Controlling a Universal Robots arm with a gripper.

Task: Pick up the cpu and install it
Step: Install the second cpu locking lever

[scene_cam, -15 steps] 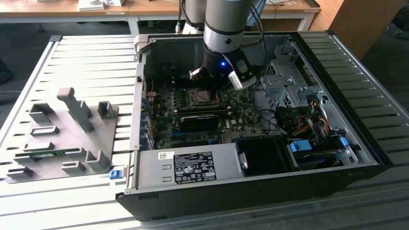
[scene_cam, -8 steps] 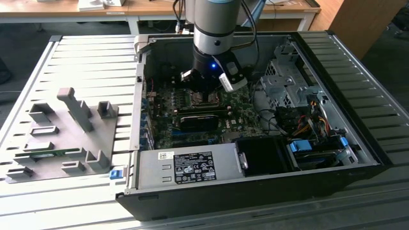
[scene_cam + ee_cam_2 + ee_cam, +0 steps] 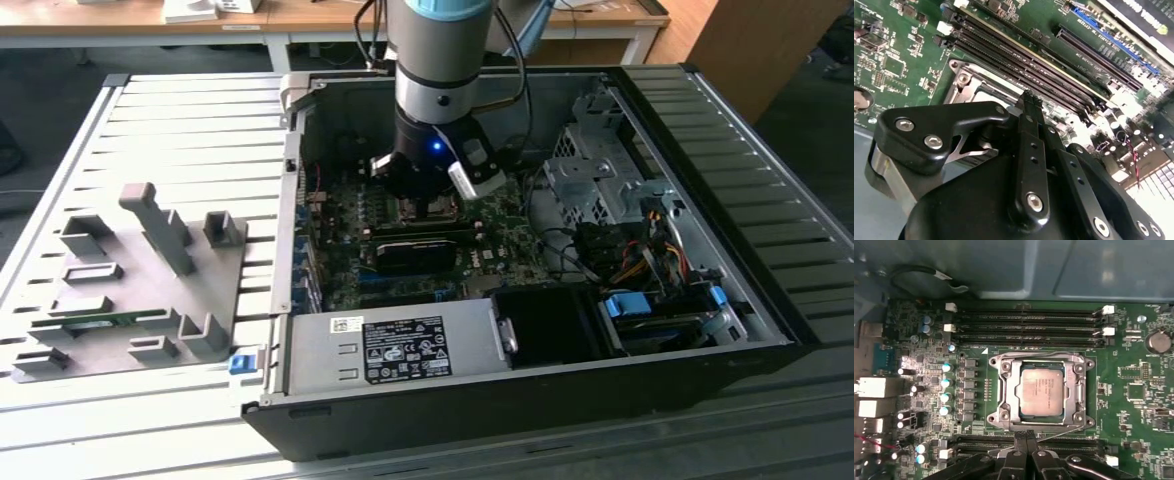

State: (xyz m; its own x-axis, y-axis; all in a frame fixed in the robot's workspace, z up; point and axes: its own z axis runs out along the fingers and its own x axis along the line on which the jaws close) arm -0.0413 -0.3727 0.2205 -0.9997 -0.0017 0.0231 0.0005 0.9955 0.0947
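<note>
The cpu [image 3: 1041, 390], a small square chip with a silvery top, lies flat in the metal-framed socket [image 3: 1004, 390] on the green motherboard [image 3: 1134, 365]. In the first wrist view my gripper [image 3: 1026, 436] is beside the socket's edge, apart from the chip, its two black fingers pressed together with nothing between them. The second wrist view shows the same shut fingertips [image 3: 1029, 100] above the socket frame [image 3: 966, 80]. In the exterior view my gripper [image 3: 427, 200] reaches down into the open computer case [image 3: 747, 300] over the motherboard.
Black memory slots [image 3: 1029, 322] run along one side of the socket, with more slots [image 3: 974, 444] near my fingers. In the exterior view, a grey plate with fixture blocks [image 3: 154, 240] lies at the left, a drive cage [image 3: 601, 170] and cables [image 3: 641, 250] at the right.
</note>
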